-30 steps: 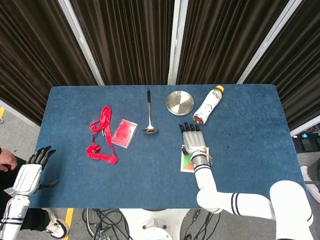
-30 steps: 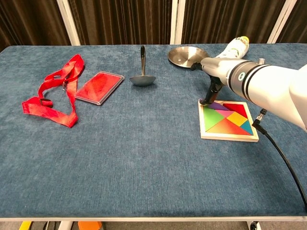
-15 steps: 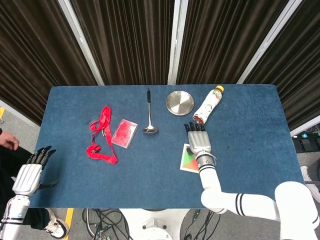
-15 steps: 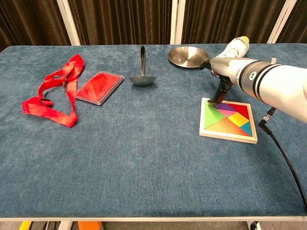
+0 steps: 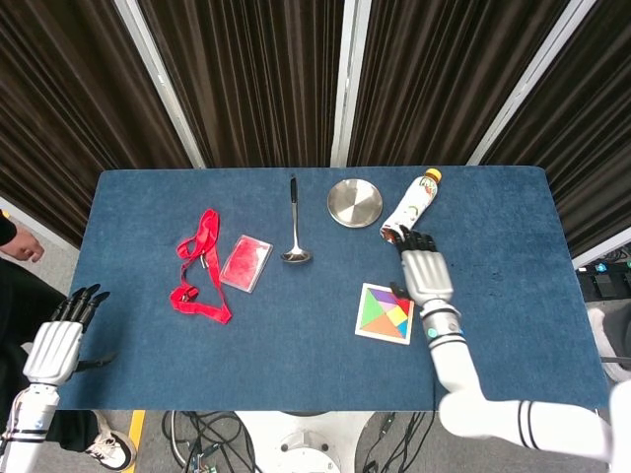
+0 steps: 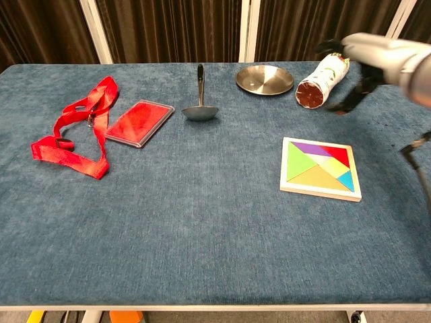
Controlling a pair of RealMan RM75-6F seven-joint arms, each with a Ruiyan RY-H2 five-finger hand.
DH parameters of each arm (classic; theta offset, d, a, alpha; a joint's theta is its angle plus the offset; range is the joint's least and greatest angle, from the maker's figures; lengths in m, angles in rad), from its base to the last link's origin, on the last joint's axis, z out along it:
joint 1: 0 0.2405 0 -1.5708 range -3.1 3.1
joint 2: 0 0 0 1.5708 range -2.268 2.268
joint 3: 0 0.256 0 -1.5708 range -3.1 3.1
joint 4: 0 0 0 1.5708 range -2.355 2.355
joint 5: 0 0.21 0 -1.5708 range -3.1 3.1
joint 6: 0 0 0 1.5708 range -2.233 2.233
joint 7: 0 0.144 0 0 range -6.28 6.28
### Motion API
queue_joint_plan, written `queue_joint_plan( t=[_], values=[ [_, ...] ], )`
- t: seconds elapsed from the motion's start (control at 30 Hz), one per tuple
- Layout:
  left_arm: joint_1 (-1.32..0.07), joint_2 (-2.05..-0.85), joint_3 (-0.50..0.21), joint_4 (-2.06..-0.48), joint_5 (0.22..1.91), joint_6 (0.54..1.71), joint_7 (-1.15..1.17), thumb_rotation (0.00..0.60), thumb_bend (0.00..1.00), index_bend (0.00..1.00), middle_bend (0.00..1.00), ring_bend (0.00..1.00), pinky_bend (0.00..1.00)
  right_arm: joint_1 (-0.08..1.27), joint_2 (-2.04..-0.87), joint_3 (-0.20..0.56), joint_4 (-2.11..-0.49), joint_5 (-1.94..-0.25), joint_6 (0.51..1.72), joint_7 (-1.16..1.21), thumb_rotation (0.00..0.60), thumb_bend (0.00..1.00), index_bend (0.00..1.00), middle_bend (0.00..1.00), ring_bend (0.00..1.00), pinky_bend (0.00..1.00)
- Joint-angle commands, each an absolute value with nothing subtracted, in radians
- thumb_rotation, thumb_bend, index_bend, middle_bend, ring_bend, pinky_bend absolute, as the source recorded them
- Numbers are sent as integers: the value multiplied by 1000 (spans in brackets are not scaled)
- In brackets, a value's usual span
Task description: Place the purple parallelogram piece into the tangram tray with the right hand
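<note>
The tangram tray lies flat on the blue table, filled with coloured pieces. The purple parallelogram sits in the tray's far row, beside a red piece. My right hand hovers to the right of the tray and above it, fingers spread, holding nothing. It is blurred in the chest view. My left hand hangs off the table's left front corner, fingers apart and empty.
A bottle lies on its side just beyond my right hand. A steel plate, a ladle, a red card holder and a red lanyard lie across the far and left table.
My right hand has lifted off the tray's far left corner and swung right and up, leaving the purple piece in the tray. The left hand has stayed put.
</note>
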State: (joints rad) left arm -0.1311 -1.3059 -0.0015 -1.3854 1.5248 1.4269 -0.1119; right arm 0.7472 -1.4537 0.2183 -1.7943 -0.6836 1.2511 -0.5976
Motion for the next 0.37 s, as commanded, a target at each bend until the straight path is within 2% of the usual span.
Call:
queue_joint_plan(
  t=[0.03,0.2,0.37],
  values=[
    [-130,-1294,-7,-1413,1526,1438,-83,600,60,124,44,0,156,510,-1304,18,-1821,-1083,1440,-367,600,210,0,0,0,0],
    [-127,-1282,-17,-1453,1523,1457,-26,600,61,124,44,0,154,319,-1283,-134,-1641,-1331,1626,-212,600,212,0,0,0,0],
    [-124,-1278,-26,-1477,1522,1474,27,600,61,124,44,0,153,215,-1277,-184,-1546,-1422,1714,-194,600,211,0,0,0,0]
  ],
)
